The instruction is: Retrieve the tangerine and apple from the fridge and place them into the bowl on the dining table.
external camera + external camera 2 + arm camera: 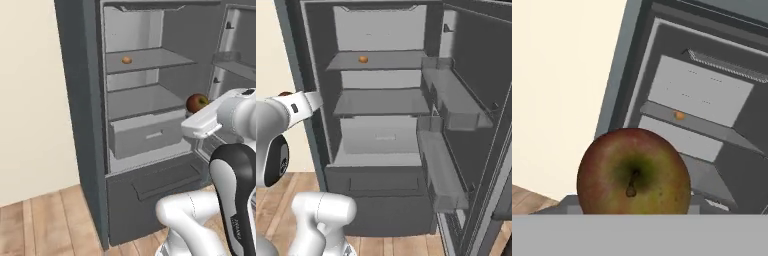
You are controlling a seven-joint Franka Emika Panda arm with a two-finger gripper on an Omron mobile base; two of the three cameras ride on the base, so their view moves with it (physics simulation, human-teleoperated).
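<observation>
Apple (633, 172), reddish-brown w/ green patch, sits at the arm's tip in front of the open fridge (80, 100), outside it; fingers hidden behind it, seemingly clamped on the apple. Tangerine (127, 60) lies on the upper fridge shelf, well apart.

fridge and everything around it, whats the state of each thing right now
tall dark grey fridge: door swung open, pale shelves showing
grey fridge drawer: pushed in
small bright orange tangerine: resting on the upper shelf, untouched
round reddish-brown apple with a greenish patch: out of the fridge, held at the gripper, stem end facing the hand camera
gripper: closed on the apple
</observation>
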